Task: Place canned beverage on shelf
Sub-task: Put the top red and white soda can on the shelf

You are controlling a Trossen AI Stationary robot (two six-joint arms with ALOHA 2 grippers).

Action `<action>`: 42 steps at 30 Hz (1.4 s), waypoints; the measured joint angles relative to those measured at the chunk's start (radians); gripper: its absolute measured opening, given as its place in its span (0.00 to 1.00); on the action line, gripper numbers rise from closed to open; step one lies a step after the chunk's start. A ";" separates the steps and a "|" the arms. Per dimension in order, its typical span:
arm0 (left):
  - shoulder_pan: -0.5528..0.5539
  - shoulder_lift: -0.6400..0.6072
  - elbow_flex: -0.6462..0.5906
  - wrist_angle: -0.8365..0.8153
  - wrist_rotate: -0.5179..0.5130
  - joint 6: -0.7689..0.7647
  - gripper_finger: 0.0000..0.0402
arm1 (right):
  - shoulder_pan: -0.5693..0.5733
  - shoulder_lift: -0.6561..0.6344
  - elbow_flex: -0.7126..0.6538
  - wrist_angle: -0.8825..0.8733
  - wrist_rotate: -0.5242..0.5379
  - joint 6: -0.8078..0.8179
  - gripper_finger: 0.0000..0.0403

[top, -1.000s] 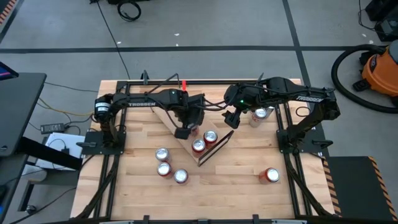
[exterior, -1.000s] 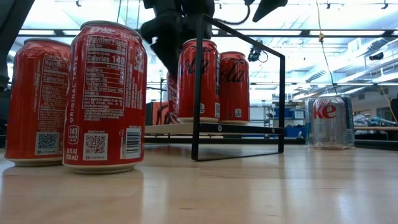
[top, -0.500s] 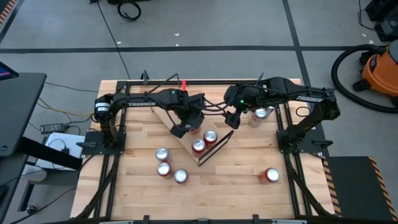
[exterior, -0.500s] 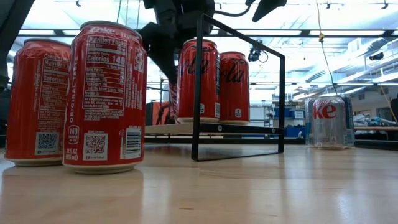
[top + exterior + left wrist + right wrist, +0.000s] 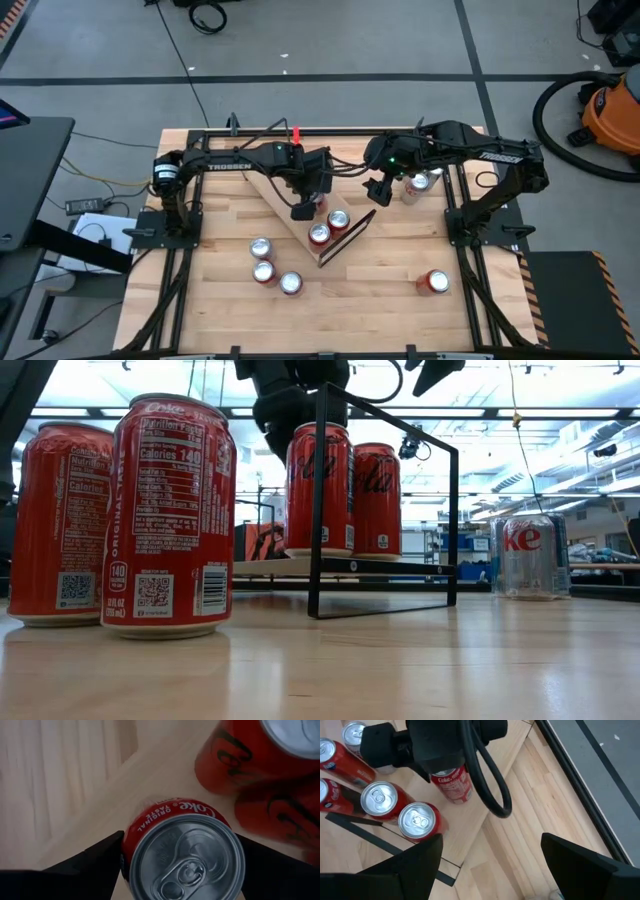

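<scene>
Left gripper (image 5: 303, 210) clamped on a red Coke can (image 5: 181, 851), one finger each side of the can body, just below the top rim. Can is upright over the shelf (image 5: 465, 827), standing on or barely above the plank; contact with the wood can't be told. It sits just behind two red cans (image 5: 328, 227) already on the shelf, toward the shelf's far end. Right wrist view shows the held can (image 5: 452, 782) under the left arm's wrist, near those two.

Right gripper (image 5: 377, 190) hangs just beside the shelf's right edge, fingers spread apart, holding nothing. A silver diet can (image 5: 417, 184) stands close to it, off the shelf. A silver can and two more red cans (image 5: 268, 265) wait in front of the shelf, one more (image 5: 433, 282) well to its right.

Handling, judged: can looks unopened, tab flat, so probably full and fairly heavy. Rigid but thin wall, dents if squeezed hard. Smooth painted metal, slippery. Best grip is mid-to-upper body across the diameter, kept vertical. Release only once the base sits flat on the plank.
</scene>
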 joint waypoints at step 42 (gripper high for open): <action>-0.117 -0.006 0.004 -0.226 0.032 -0.262 0.82 | -0.007 -0.006 0.000 -0.011 -0.050 0.029 0.86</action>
